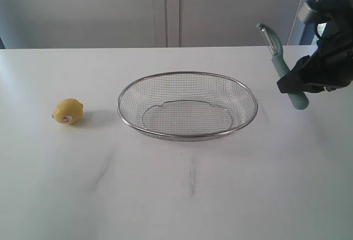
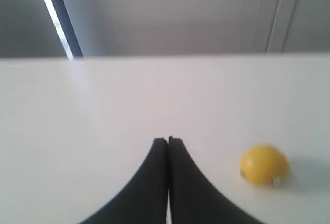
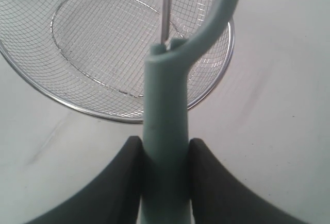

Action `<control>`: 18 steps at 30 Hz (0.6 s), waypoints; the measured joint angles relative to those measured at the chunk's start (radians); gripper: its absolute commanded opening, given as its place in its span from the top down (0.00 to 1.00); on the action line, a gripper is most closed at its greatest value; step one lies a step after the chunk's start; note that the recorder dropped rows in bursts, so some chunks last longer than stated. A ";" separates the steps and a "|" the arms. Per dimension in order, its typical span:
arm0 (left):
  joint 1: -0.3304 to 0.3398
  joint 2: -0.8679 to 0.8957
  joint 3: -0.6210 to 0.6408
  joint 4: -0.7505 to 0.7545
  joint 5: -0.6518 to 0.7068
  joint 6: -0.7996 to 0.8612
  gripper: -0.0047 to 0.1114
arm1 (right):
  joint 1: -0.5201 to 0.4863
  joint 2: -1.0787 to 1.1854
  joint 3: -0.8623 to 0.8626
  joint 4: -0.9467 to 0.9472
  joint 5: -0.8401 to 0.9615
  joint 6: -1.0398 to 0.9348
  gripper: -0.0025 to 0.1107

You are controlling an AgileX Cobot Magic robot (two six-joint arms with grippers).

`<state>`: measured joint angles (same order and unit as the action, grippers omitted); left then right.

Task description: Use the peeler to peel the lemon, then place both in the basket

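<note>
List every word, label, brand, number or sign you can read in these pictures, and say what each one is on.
No text here can be read.
The sticker on the lemon: white with a red mark, too small and blurred to read in both views that show it.
The peeler: no lettering shows on its handle.
The basket: bare wire mesh, no label shows.

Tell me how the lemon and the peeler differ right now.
In the exterior view the lemon lies on the table, left of the basket; the peeler is off the table, right of it. Nothing holds the lemon; the right gripper is shut on the peeler. The lemon is round and yellow, the peeler slim and teal-green. Both are outside the basket.
</note>
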<state>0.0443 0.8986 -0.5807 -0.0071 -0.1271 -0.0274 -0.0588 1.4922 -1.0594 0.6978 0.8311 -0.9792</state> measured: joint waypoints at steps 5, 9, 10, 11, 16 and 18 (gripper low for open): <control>-0.010 0.321 -0.294 -0.047 0.620 0.115 0.96 | 0.000 0.000 0.000 0.000 0.000 0.000 0.98; -0.060 0.415 -0.407 -0.196 0.820 0.290 0.96 | 0.000 0.000 0.000 0.000 0.000 0.000 0.98; -0.077 0.438 -0.436 -0.228 0.866 0.331 0.96 | 0.000 0.000 0.000 0.000 0.000 0.000 0.98; -0.097 0.460 -0.465 -0.249 0.909 0.359 0.96 | 0.000 0.000 0.000 0.000 0.000 0.000 0.98; -0.203 0.614 -0.674 -0.246 1.156 0.402 0.96 | 0.000 0.000 0.000 0.000 0.000 0.000 0.98; -0.234 0.662 -0.743 -0.206 1.235 0.393 0.96 | 0.000 0.000 0.000 0.000 0.000 0.000 0.98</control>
<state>-0.1902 1.5608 -1.3235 -0.2133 1.1076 0.3652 -0.0588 1.4922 -1.0594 0.6978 0.8311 -0.9792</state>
